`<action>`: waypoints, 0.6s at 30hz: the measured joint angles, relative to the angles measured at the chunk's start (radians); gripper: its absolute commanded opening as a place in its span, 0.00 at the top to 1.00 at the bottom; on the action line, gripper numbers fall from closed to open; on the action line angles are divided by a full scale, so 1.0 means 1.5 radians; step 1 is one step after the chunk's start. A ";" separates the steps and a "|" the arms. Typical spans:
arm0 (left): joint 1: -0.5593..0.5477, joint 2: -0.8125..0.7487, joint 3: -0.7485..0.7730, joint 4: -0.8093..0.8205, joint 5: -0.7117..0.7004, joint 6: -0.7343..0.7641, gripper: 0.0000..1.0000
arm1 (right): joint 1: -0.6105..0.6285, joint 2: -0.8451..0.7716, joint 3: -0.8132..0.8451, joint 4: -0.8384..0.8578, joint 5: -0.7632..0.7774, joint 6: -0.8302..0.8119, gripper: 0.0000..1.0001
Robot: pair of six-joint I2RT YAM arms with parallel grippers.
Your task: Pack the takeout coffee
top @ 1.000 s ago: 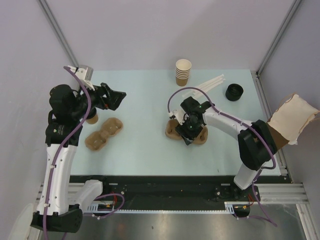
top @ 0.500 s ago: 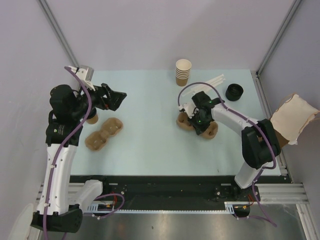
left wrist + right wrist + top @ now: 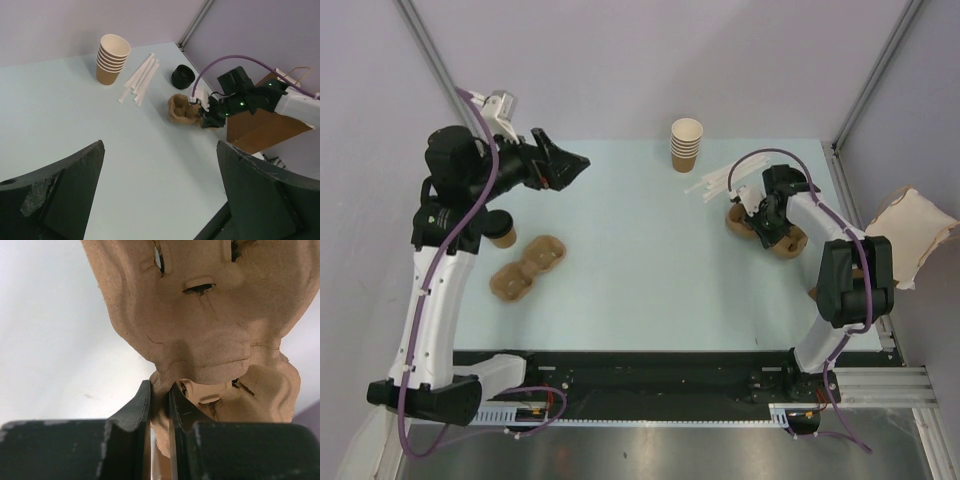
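Observation:
The takeout coffee [image 3: 502,230], a small tan cup with a black lid, stands at the table's left, partly under my left arm. My left gripper [image 3: 565,152] hangs open above the table to its right and further back, with nothing between its fingers [image 3: 160,145]. At the right, my right gripper [image 3: 761,222] is shut on the rim of a brown pulp cup tray [image 3: 788,243]. The right wrist view shows its jaws [image 3: 159,386] pinching the tray's edge [image 3: 200,315]. The left wrist view shows that tray [image 3: 181,110] from afar.
A second pulp tray [image 3: 528,268] lies near the coffee. A stack of lidless paper cups [image 3: 686,145] stands at the back, with white straws [image 3: 720,180] beside it. A black round object [image 3: 182,77] sits behind the held tray. A brown paper bag [image 3: 910,235] stands off the right edge.
My right gripper has carried the pulp tray from the table's middle to the right, toward the bag. My left gripper has risen and swung toward the back, uncovering the coffee.

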 measured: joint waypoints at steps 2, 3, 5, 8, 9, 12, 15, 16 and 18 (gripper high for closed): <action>-0.007 0.024 0.038 -0.011 -0.002 -0.010 0.01 | -0.013 0.011 0.015 0.008 -0.001 -0.011 0.93; -0.010 0.037 0.060 -0.020 -0.005 -0.018 0.00 | -0.018 0.018 0.023 0.013 0.000 -0.015 0.93; -0.014 0.060 0.097 -0.033 -0.012 -0.033 0.01 | -0.024 0.034 0.037 0.022 0.000 -0.021 0.93; -0.017 0.085 0.145 -0.056 -0.021 -0.049 0.00 | -0.032 0.062 0.061 0.024 0.005 -0.026 0.93; -0.018 0.092 0.163 -0.063 -0.026 -0.055 0.00 | -0.032 0.070 0.066 0.026 0.007 -0.027 0.93; -0.018 0.096 0.188 -0.072 -0.036 -0.071 0.00 | -0.032 0.082 0.073 0.026 0.009 -0.033 0.93; -0.018 0.096 0.201 -0.075 -0.036 -0.084 0.00 | -0.032 0.086 0.082 0.023 0.011 -0.036 0.92; -0.018 0.096 0.202 -0.075 -0.036 -0.088 0.00 | -0.032 0.086 0.086 0.023 0.012 -0.036 0.92; -0.018 0.096 0.205 -0.078 -0.036 -0.092 0.00 | -0.032 0.087 0.092 0.023 0.012 -0.037 0.92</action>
